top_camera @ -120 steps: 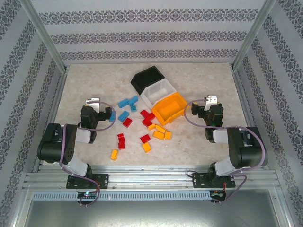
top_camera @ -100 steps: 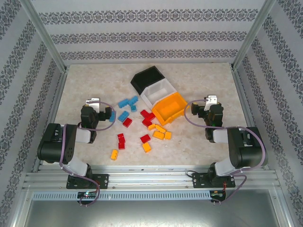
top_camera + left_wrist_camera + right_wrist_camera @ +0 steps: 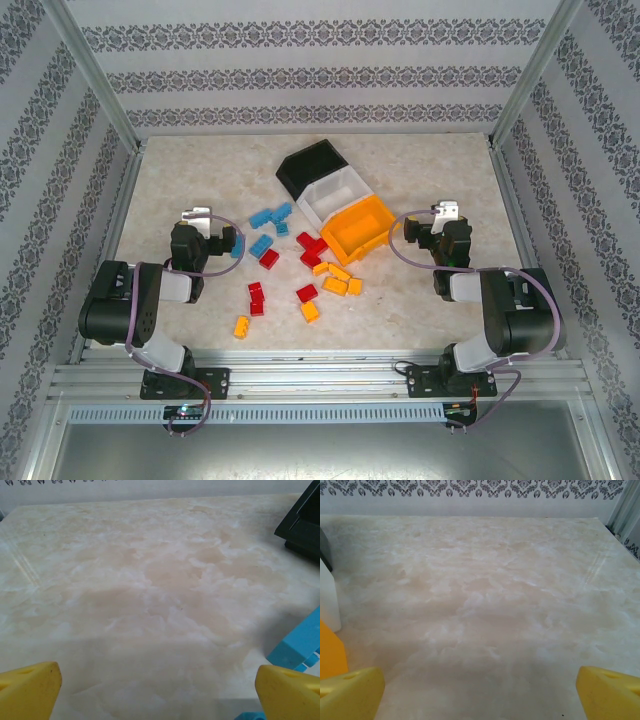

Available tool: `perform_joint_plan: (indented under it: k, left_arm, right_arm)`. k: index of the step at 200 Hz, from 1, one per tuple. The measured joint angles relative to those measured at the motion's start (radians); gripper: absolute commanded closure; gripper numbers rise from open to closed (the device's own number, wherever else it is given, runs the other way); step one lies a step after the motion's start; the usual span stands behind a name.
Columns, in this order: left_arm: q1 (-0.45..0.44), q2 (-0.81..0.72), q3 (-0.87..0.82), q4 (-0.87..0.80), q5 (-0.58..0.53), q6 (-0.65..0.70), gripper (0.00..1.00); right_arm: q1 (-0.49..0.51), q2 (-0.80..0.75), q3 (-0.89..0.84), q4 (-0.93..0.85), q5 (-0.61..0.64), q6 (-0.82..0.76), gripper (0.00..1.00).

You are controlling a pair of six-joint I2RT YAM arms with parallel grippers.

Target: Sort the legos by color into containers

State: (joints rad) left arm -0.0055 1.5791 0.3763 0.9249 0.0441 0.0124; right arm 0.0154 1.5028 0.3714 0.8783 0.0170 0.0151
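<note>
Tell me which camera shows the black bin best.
Top external: the whole black bin shows there, open, beside the white bin. The left wrist catches just one corner at its right edge; the right wrist a dark sliver at its left edge, probably it.

The table [image 3: 200,180] is mottled cream and beige, like marble, and the walls [image 3: 320,75] are white with bands of grey damask. The joined containers are a black bin [image 3: 315,160], a white bin [image 3: 335,195] and an orange-yellow bin [image 3: 362,228]. The bricks are red legos [image 3: 307,293], light blue legos [image 3: 262,217] and orange-yellow legos [image 3: 335,285].
</note>
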Motion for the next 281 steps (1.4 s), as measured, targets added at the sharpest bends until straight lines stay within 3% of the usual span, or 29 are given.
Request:
perform_joint_plan:
  k: [190,281]
  left_arm:
    - [0.0,0.0,0.0,0.0,-0.003,0.0,0.0]
    - [0.0,-0.01,0.003,-0.023,-0.14,-0.025,0.0]
  right_arm:
    - [0.0,0.0,0.0,0.0,0.0,0.0,0.02]
    - [-0.006,-0.021,0.002,-0.037,0.013,0.011,0.02]
